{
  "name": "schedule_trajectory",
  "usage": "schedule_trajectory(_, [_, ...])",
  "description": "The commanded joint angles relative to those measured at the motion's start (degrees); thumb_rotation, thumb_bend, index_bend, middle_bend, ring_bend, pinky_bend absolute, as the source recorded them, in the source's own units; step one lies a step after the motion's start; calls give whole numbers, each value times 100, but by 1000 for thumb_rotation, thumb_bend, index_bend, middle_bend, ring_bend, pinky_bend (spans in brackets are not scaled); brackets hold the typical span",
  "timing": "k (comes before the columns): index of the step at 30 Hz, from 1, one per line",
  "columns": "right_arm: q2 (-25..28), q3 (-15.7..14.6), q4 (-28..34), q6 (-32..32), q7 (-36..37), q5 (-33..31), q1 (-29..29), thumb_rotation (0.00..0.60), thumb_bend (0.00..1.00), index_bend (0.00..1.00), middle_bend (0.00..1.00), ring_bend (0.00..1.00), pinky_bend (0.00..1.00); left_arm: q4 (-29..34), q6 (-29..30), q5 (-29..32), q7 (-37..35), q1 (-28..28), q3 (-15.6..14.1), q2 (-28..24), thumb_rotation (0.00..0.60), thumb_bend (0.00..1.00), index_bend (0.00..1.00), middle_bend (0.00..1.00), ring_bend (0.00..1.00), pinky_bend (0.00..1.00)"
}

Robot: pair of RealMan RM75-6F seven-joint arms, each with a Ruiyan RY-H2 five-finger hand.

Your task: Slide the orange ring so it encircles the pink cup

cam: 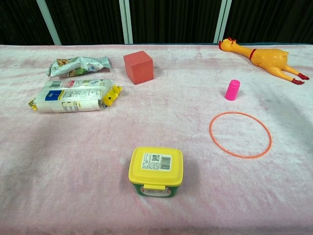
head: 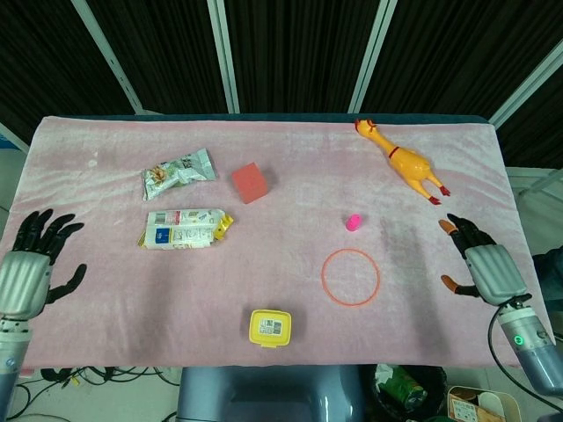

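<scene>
The ring (head: 351,277) lies flat on the desk (head: 290,220), toward the near right part. The right hand (head: 482,261) hovers at the right edge with fingers spread, holding nothing, and it is clearly nearer to the ring than the left hand (head: 28,270), also spread, at the left edge. The cup (head: 353,221) stands just beyond the ring, outside it, so the slide goes away from the robot.

Head view: left hand (head: 26,268) at the far left edge, back of hand up, fingers spread apart and pointing away from the robot, holding nothing. Right hand (head: 482,259) at the far right edge, back up, fingers apart and empty, forearm running off the lower right. Chest view shows neither hand.
</scene>
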State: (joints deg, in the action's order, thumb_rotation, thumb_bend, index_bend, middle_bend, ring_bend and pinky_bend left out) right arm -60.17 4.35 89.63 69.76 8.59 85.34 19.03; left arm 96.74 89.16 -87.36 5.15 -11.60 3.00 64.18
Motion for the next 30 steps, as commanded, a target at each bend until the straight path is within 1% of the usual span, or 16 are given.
schedule_trajectory(1, [-77, -263, 278, 295, 283, 134, -332, 600, 191, 0, 0, 59, 188, 61, 133, 275, 299, 355, -269, -194, 600, 329, 215, 136, 0, 1])
schedule_trajectory(4, [-302, -447, 257, 410, 346, 294, -483, 600, 191, 1, 0, 58, 188, 261, 112, 405, 408, 519, -383, -242, 600, 329, 223, 135, 0, 0])
schedule_trajectory(7, [-651, -593, 123, 502, 95, 473, -582, 600, 191, 16, 0, 58, 188, 337, 178, 341, 314, 626, -429, -266, 600, 329, 223, 136, 0, 0])
schedule_trajectory(10, [-949, -671, 36, 498, -170, 597, -599, 600, 191, 58, 0, 58, 188, 196, 240, 354, 236, 694, -398, -200, 600, 330, 224, 135, 0, 0])
schedule_trajectory(13, [-1174, -713, -51, 347, -369, 634, -543, 600, 191, 129, 0, 58, 187, 142, 93, 451, 118, 695, -389, -188, 600, 333, 225, 132, 0, 0])
schedule_trajectory(18, [-1512, -696, -148, 143, -682, 673, -412, 600, 191, 283, 0, 57, 188, 32, 46, 248, -82, 681, -406, -160, 600, 333, 224, 131, 0, 0])
schedule_trajectory(27, [-1969, -557, -264, -369, -837, 514, -87, 600, 193, 439, 0, 58, 188, 45, -72, 299, -4, 684, -362, -127, 600, 333, 218, 130, 0, 0])
schedule_trajectory(30, [-2172, -494, -414, -539, -883, 383, 0, 600, 205, 475, 0, 58, 188, 31, -102, 298, 30, 686, -361, -108, 600, 333, 218, 129, 0, 0])
